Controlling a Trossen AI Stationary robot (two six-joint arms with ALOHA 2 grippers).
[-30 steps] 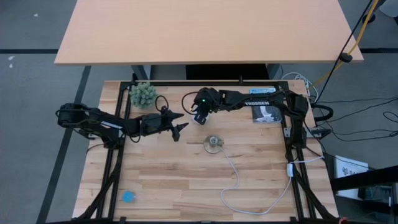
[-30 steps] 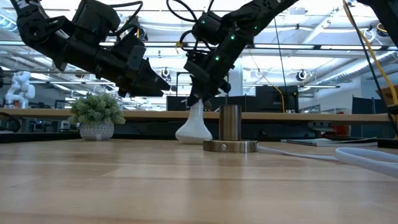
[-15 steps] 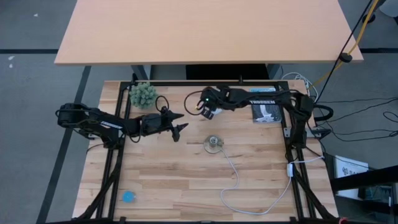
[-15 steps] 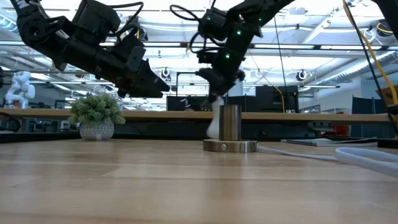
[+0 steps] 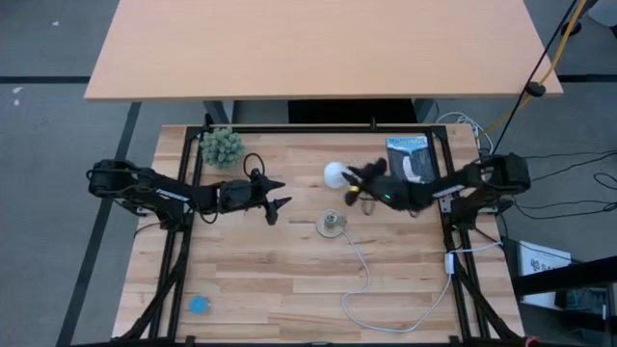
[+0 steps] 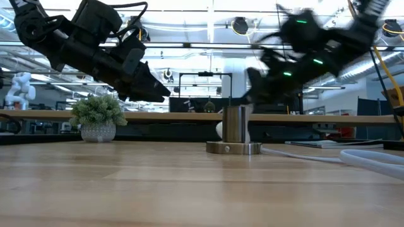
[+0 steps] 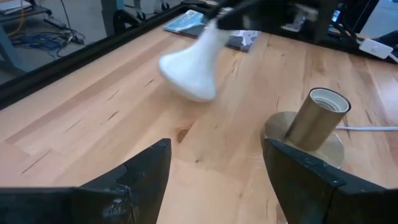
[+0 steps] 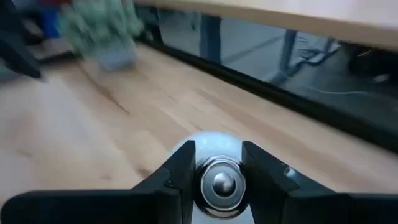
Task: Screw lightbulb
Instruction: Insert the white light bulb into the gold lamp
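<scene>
The bulb (image 5: 335, 174) is clenched by its screw base in the right tool (image 5: 353, 183), just beyond the socket (image 5: 331, 224), long axis near level with the globe pointing away from the arm. The base must be turned down toward the socket's open top. The left tool (image 5: 277, 196) is held released, well to the socket's left above the tabletop (image 5: 270, 270).

A robotics lab: open hall with ceiling lights (image 6: 240, 25) and pipes, long benches (image 6: 189, 116), another white robot (image 6: 19, 88), cables (image 5: 569, 29).

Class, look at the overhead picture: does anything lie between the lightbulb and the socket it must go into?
Nothing visible does. The lightbulb, held at its base by the right end effector, sits just beyond the socket, with only bare table between them. The left end effector waits off to the side, open.
</scene>
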